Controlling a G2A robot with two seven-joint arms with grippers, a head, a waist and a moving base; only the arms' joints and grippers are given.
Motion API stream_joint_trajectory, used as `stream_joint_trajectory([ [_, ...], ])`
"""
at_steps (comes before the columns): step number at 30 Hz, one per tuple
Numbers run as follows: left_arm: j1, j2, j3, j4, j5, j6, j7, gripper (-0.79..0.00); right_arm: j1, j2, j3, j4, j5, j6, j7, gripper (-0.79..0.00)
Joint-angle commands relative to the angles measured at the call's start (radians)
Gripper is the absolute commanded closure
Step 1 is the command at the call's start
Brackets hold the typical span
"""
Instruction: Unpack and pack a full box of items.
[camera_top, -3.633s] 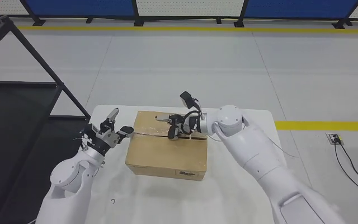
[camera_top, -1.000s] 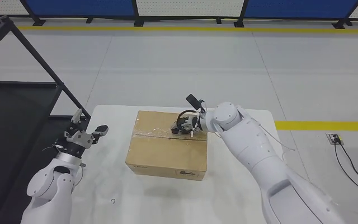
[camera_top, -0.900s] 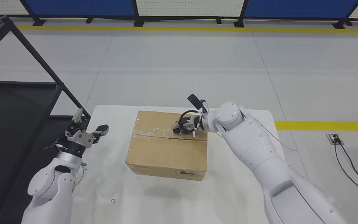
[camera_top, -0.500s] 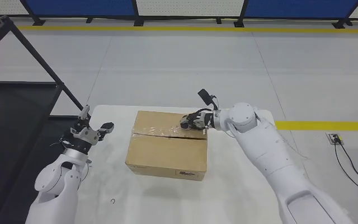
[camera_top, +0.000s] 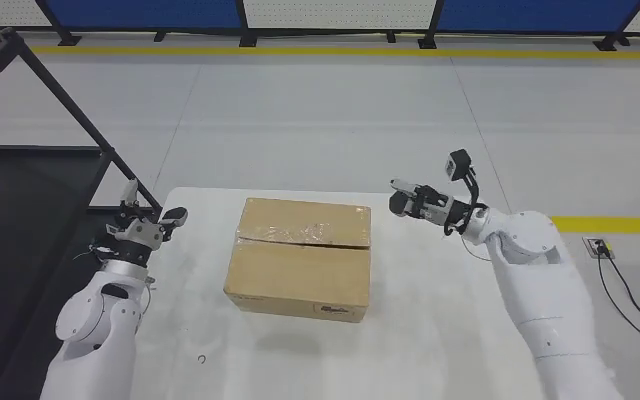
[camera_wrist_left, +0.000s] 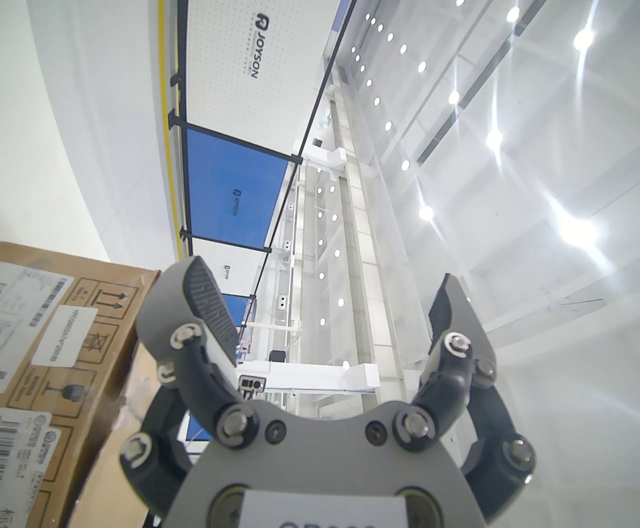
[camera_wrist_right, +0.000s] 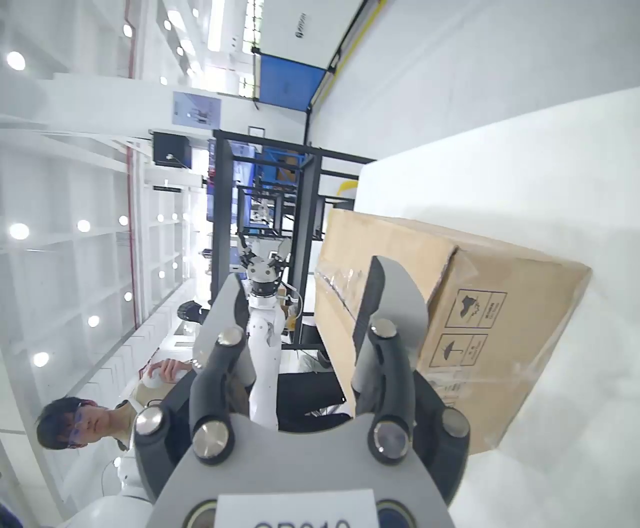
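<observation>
Left end effector (camera_top: 150, 207), at mid-left, points upward, spread wide and empty; right end effector (camera_top: 397, 196), right of centre, faces the box (camera_top: 300, 255), parted, empty

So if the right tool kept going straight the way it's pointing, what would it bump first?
Probably the brown cardboard box. The right tool points just over the box's taped top, so it may graze that, but depth is unclear. If it clears the box, the left tool lies far beyond.
</observation>
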Motion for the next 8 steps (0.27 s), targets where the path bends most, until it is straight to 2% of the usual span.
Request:
stream_joint_trajectory([
  [1,0.0,-0.001,-0.004,-0.002,-0.006,-0.005,0.021,-0.785,-0.012,0.01,0.047,0.013,0.041,-0.066,0.019,-0.785],
  [3,0.001,-0.002,-0.004,-0.005,-0.002,-0.015,0.048,-0.785,-0.01,0.018,0.075,0.046,0.085,-0.125,0.06,-0.785],
  [5,0.002,-0.004,-0.002,-0.007,-0.004,-0.023,0.066,-0.785,-0.008,0.019,0.08,0.055,0.093,-0.133,0.066,-0.785],
  [6,0.002,-0.003,-0.003,-0.007,-0.003,-0.021,0.06,-0.785,-0.009,0.02,0.081,0.056,0.094,-0.137,0.066,-0.752],
  [8,0.002,-0.004,-0.002,-0.007,-0.003,-0.024,0.067,-0.785,-0.008,0.02,0.081,0.056,0.094,-0.136,0.068,-0.778],
])
